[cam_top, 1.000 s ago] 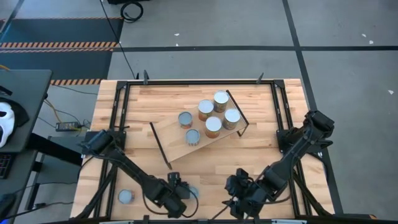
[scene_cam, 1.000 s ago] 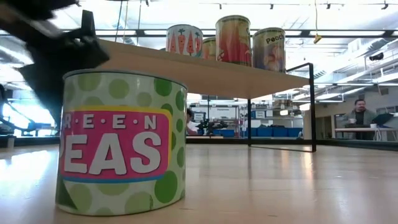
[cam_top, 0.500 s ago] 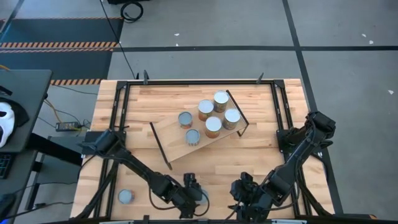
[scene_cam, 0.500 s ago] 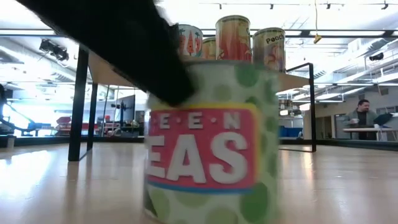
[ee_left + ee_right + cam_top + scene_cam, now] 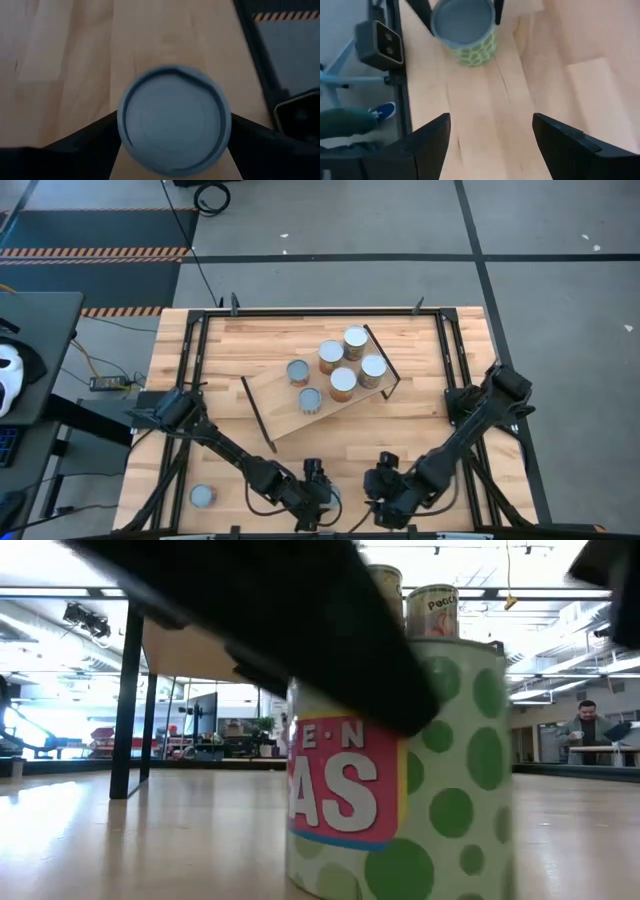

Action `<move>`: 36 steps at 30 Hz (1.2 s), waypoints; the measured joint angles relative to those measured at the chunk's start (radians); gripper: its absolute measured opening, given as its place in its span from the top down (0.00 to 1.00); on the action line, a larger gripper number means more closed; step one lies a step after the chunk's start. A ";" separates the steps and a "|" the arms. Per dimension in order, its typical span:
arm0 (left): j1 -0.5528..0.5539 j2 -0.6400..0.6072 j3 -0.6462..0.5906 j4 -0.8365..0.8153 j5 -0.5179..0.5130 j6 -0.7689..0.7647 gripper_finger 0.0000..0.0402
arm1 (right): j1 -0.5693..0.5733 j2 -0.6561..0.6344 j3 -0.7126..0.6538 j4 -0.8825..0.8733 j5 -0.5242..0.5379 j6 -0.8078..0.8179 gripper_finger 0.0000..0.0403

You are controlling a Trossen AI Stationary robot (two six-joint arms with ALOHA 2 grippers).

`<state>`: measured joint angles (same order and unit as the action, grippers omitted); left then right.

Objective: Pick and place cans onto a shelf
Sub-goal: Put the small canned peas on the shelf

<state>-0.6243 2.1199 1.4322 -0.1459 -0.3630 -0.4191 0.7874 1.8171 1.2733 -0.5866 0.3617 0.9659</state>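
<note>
A green dotted peas can (image 5: 174, 117) with a grey-blue top stands upright near the table's near edge, and fills the low view (image 5: 400, 790). My left gripper (image 5: 322, 488) is shut on it. My right gripper (image 5: 490, 135) is open and empty just to the can's right, fingers aimed at it (image 5: 465, 30). The light-wood shelf (image 5: 280, 405) stands on its black rod frames mid-table, with several cans (image 5: 343, 375) upright on its plank. One more can (image 5: 203, 496) stands on the table at the near left. My left gripper pinches the peas can between its two fingers, one on each side of its round wall just below the top rim (image 5: 120, 131). The fingers slant down from the table's left. The can stays upright; whether its base is on the table, I cannot tell.
Black frame rails (image 5: 190, 380) run along the table's left and right sides. The two grippers are close together at the near edge. Bare wood lies between the shelf and the near edge (image 5: 330, 440). A person sits far off in the room (image 5: 580, 725).
My left gripper has moved toward the table's right edge, and the peas can has gone with it, still upright, ending close in front of my right gripper.
</note>
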 joint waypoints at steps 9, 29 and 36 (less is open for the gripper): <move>0.005 0.009 0.000 0.039 -0.034 -0.031 0.18 | -0.047 0.059 0.001 0.131 -0.032 0.065 0.29; -0.005 -0.271 0.000 -0.082 -0.091 -0.112 0.29 | -0.022 -0.136 0.002 -0.059 0.002 0.121 0.35; -0.041 -0.576 0.002 -0.491 -0.219 -0.134 0.29 | -0.047 -0.150 0.002 0.044 0.018 0.020 0.35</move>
<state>-0.6657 1.5437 1.4342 -0.6369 -0.5819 -0.5534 0.7406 1.6669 1.2754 -0.5422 0.3802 0.9859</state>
